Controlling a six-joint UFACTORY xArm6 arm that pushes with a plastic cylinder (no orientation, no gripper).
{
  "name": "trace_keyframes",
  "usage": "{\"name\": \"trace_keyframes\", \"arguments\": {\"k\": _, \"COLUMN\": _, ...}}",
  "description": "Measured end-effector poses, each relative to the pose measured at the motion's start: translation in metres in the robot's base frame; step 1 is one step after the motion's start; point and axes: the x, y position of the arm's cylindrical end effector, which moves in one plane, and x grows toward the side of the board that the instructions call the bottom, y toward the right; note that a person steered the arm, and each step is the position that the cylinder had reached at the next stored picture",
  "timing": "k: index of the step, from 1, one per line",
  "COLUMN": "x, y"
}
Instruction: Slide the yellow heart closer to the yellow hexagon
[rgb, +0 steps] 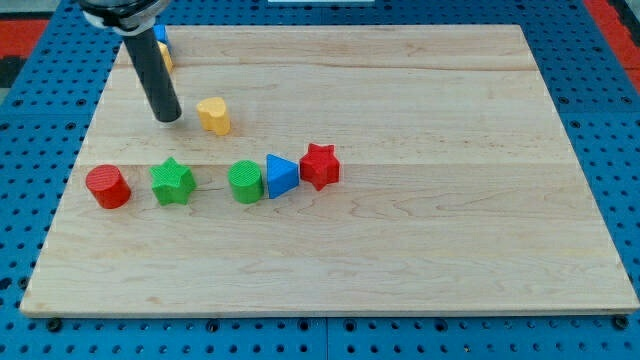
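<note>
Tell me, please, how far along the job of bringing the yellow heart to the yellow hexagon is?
Done: nothing obvious. In hand: my tip sits just left of the yellow heart, not clearly touching. Left: the gap to the yellow block, mostly hidden behind the rod at top left.

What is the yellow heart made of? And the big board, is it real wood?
The yellow heart looks like plastic: one solid bright colour with a dull, slightly ribbed surface, perhaps printed. I can't be sure. The board looks like real wood: pale planks with grain lines and seams running across, with a smooth, faintly shiny finish. My tip rests just to the heart's left.
</note>
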Motion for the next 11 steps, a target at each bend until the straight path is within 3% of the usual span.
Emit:
{"name": "trace_keyframes", "arguments": {"k": 1, "x": 0.031, "y": 0.044}}
{"name": "trace_keyframes", "arguments": {"k": 3, "x": 0.021, "y": 0.128}}
{"name": "trace_keyframes", "arguments": {"k": 4, "x": -0.001, "y": 0.137}}
{"name": "trace_keyframes", "arguments": {"k": 5, "x": -0.005, "y": 0.105}}
{"name": "trace_keyframes", "arguments": {"k": 6, "x": 0.001, "y": 0.141}}
{"name": "trace_keyframes", "arguments": {"k": 7, "x": -0.007, "y": 0.139}}
{"name": "trace_keyframes", "arguments": {"k": 9, "x": -0.031, "y": 0.088}}
{"name": "trace_keyframes", "arguments": {"k": 11, "x": -0.048, "y": 0.146}}
